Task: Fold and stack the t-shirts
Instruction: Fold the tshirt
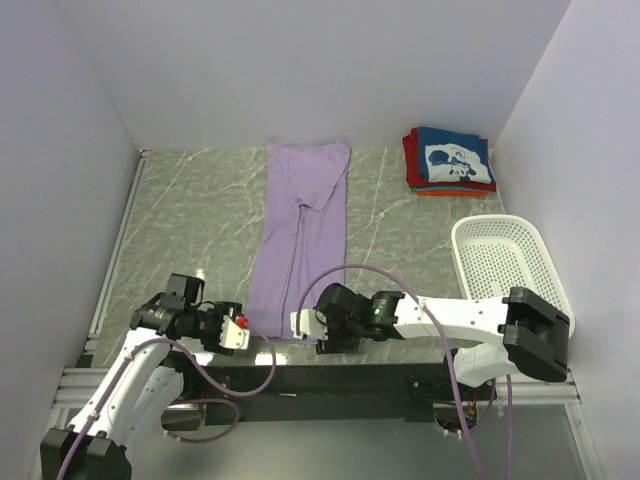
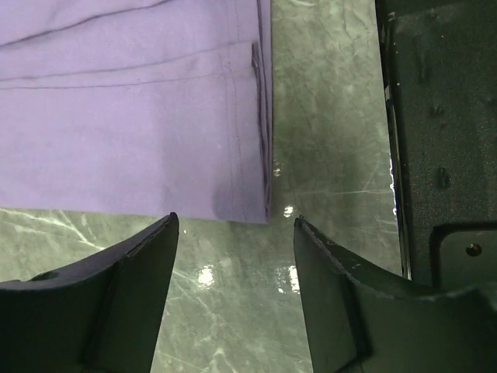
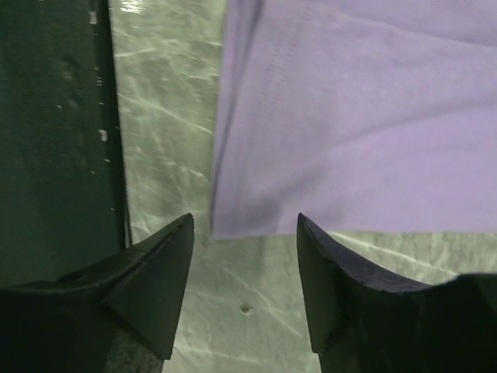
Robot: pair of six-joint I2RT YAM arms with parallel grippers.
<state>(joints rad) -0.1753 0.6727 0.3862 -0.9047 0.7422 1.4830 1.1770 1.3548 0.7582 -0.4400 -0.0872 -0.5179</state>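
Both claws are released, jaws spread and empty. The left claw (image 1: pixel 243 332) and right claw (image 1: pixel 300 322) sit low over the table (image 1: pixel 190 230) and point at each other across the near hem of the lavender tee (image 1: pixel 300 230). The tee lies as a long strip running away from them. In each wrist view a hem corner lies just ahead of the fingertips, off-centre in the gap.

The step in hand looks like pinching both corners to fold the hem toward the collar. Each claw should ease forward, slip one finger under every layer and close at the same time as the other. They should then lift level so the strip folds square.

Both arms reach inward from their bases, forearms low, wrists tilted down.

The basket (image 1: pixel 500 265) lies well right of the right claw. Far beyond it the navy tee (image 1: pixel 452 157) tops the red (image 1: pixel 411 152) and orange (image 1: pixel 440 191) ones.
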